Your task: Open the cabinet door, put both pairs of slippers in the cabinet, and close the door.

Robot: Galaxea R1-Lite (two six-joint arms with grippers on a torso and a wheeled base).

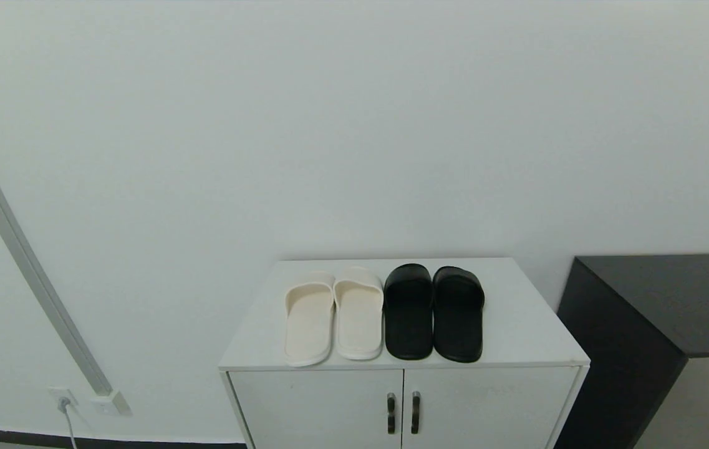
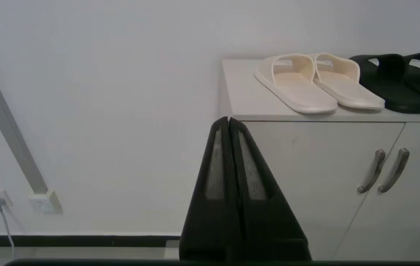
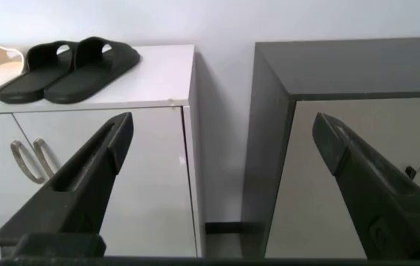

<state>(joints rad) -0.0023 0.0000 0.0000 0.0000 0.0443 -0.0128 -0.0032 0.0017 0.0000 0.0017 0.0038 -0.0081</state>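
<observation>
- Cabinet (image 1: 525,330) sits lower middle of the head view with both doors (image 1: 317,408) shut. The white slippers (image 1: 357,318) and black slippers (image 1: 409,315) are lined up side by side on its top, heels right at the front edge. Nothing's started yet imo.
- Left tool (image 2: 229,120) is clenched tight on nothing. Right tool (image 3: 224,125) is released, spread wide, also empty. Neither touches the cabinet.
- Biggest worry: the two handles (image 1: 416,411) are thin and sit just beside each other at the centre seam. It's easy to hook the wrong one, or both, and a clenched left tool can't get round either without opening up first.
- With the heels at the edge, a bump or a jerky door pull could knock a slipper off.
- The pairs are packed against each other, so grabbing one may drag its neighbour.
- Dark cabinet (image 1: 660,299) at lower right stands near, so the right door's swing could get cramped.
</observation>
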